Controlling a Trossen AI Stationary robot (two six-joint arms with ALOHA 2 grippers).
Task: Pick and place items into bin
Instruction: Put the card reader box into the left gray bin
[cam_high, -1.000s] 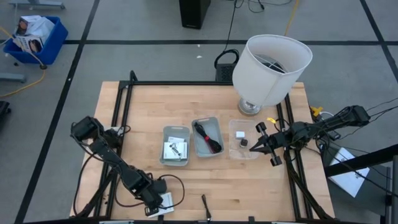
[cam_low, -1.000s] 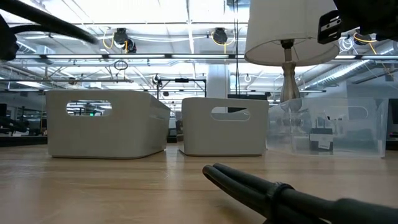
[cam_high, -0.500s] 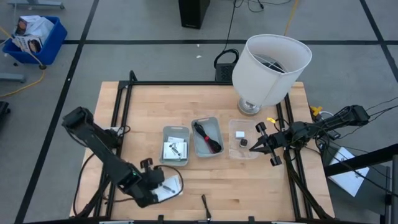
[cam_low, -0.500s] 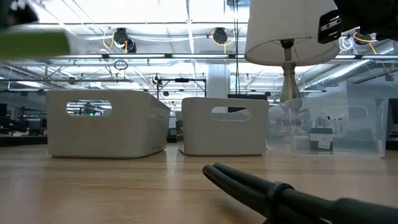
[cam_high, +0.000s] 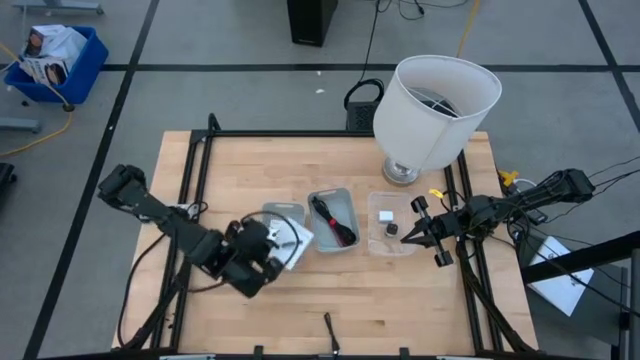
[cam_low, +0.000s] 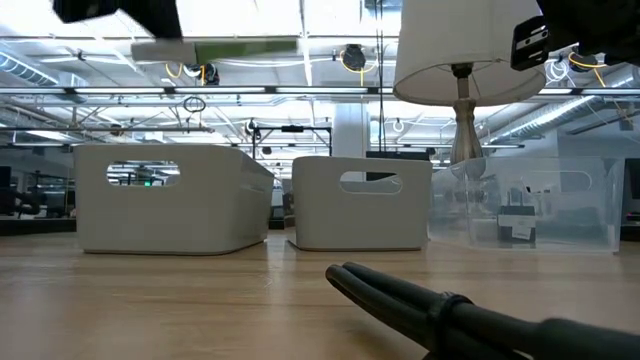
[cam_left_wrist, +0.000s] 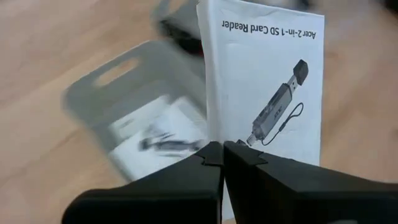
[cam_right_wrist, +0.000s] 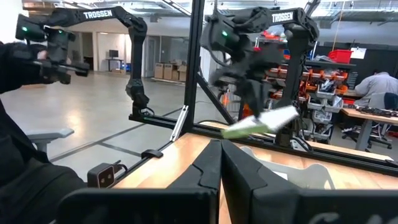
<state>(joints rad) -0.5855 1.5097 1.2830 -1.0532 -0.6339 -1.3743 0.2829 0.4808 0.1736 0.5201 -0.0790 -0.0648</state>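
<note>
My left gripper (cam_high: 279, 246) is shut on a white printed card (cam_left_wrist: 264, 81) and hangs in the air over the left grey bin (cam_high: 283, 212), which holds more white cards (cam_left_wrist: 146, 140). In the low view the card (cam_low: 215, 49) shows edge-on, high above the bins. The middle grey bin (cam_high: 344, 203) holds a black-and-red cable bundle (cam_high: 335, 220). A clear bin (cam_high: 400, 248) holds a tiny white block (cam_high: 385, 214) and a tiny black cube (cam_high: 392, 229). A thin tied black cable lies on the table near the front edge. My right gripper (cam_high: 404, 240) waits shut beside the clear bin. My left gripper pinches the card between its two fingers at one short edge (cam_left_wrist: 244, 138), below the printed picture. The fingers slant downward from the table's left. The card is lifted clear, roughly level, stretching out beyond the fingertips over the left grey bin.
A large white lamp (cam_high: 437, 108) stands at the far right of the table behind the clear bin. A black frame (cam_high: 200, 170) runs along the table's edges. The tied black cable lies close to the low camera.
My left gripper has risen from the table's near edge with the white card, lifting it clear, and has carried it up and toward the far side, over the left grey bin. The wrist has rolled and tipped on the way. My right arm has kept still.
</note>
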